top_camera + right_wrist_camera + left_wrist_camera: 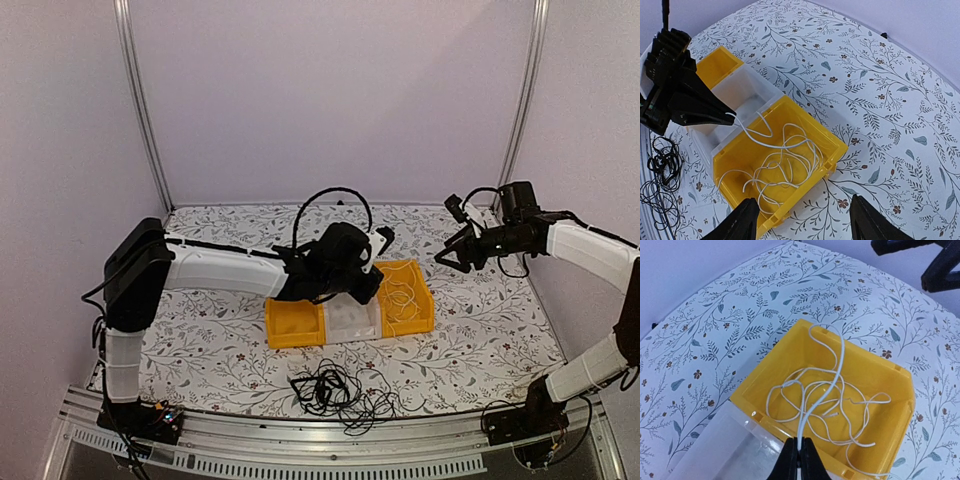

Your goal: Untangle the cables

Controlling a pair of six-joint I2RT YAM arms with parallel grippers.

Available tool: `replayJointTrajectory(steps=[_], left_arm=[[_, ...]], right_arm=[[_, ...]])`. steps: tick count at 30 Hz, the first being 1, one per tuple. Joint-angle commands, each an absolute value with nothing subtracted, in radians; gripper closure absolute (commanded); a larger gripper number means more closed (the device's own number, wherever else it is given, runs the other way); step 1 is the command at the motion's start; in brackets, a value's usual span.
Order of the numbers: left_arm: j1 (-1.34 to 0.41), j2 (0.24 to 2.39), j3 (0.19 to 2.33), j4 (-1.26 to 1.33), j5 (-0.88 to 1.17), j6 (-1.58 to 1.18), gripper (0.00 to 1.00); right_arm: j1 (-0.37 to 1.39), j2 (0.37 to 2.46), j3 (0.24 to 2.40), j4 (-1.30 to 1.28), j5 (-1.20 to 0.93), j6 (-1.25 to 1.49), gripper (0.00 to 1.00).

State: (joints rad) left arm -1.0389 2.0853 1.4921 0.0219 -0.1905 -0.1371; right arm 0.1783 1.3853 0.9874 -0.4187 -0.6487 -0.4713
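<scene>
A pale white cable (840,355) lies in loose loops inside the right yellow bin (860,360). One strand rises to my left gripper (800,445), which is shut on it just above the bin's near rim. From the right wrist, that same white cable (785,145) runs up to the left gripper (732,116). A tangle of thin black cables (330,388) sits on the table near the front edge. My right gripper (804,210) hangs open and empty, raised beside the bin (835,145), off to its right. From above, the right gripper (452,258) is to the right of the bin.
Three bins stand in a row mid-table: a yellow one (293,322) on the left, a clear one (350,320) in the middle, and the yellow one (425,300) with the cable. The floral tablecloth (480,330) covers the table. Walls enclose the back and sides.
</scene>
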Motion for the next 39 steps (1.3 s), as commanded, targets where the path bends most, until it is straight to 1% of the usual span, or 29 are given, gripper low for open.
replayJointTrajectory(steps=[1,3,8,11,17,23,24,27,29,34,39], left_arm=[[-1.025,2.01,1.517,-0.101,-0.107,-0.119,1.0],[-1.02,2.022,1.547,-0.129,-0.088,-0.124,1.0],[-1.017,2.133,1.722,-0.253,-0.073,-0.123,1.0],[-1.015,2.187,1.785,-0.274,-0.061,-0.135,1.0],[-1.01,2.253,1.852,-0.293,-0.032,-0.162,1.0],[-1.01,2.262,1.84,-0.285,-0.008,-0.186,1.0],[-1.01,2.262,1.842,-0.286,-0.008,-0.188,0.96],[-1.011,2.243,1.834,-0.286,-0.031,-0.186,0.79],[-1.01,2.213,1.81,-0.275,-0.05,-0.18,0.72],[-1.01,2.105,1.718,-0.276,-0.119,-0.163,0.63],[-1.009,1.959,1.547,-0.222,-0.159,-0.153,0.59]], right_arm=[[0.179,1.412,0.988,-0.425,-0.699,-0.498,0.33],[0.179,1.418,0.989,-0.433,-0.706,-0.504,0.33],[0.179,1.426,0.992,-0.447,-0.718,-0.516,0.32],[0.179,1.421,0.99,-0.454,-0.731,-0.524,0.32],[0.18,1.415,0.989,-0.451,-0.732,-0.525,0.32],[0.179,1.427,0.991,-0.454,-0.729,-0.529,0.32],[0.178,1.429,0.992,-0.454,-0.729,-0.529,0.32],[0.179,1.433,0.991,-0.457,-0.73,-0.53,0.32],[0.179,1.434,0.989,-0.458,-0.732,-0.532,0.32],[0.18,1.441,0.991,-0.459,-0.732,-0.535,0.32],[0.185,1.453,0.994,-0.465,-0.728,-0.544,0.32]])
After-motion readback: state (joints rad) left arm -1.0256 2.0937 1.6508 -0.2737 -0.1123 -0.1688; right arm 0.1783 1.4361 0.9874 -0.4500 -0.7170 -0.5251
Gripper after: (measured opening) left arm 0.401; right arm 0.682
